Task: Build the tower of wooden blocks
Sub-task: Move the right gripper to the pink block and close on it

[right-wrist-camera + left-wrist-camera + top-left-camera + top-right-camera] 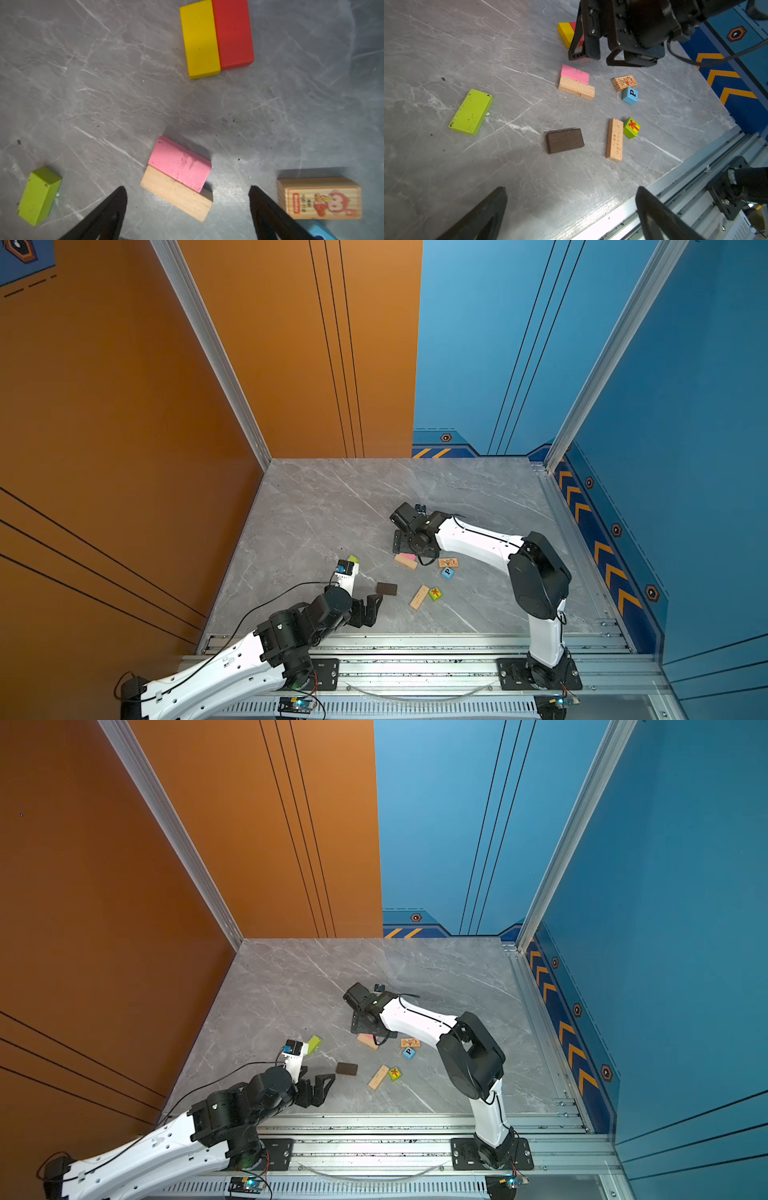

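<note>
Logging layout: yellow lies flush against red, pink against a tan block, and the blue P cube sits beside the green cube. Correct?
One error: the blue P cube sits beside the monkey block, not the green cube, which lies by a printed tan block, per the left wrist view. Yellow block against red block and pink block against plain tan block hold.

We see a grey marbled tabletop (332,497) at lower centre, an orange wall (104,385) on the left, a blue wall (685,385) on the right, and aluminium rails (415,668) along the bottom.
</note>
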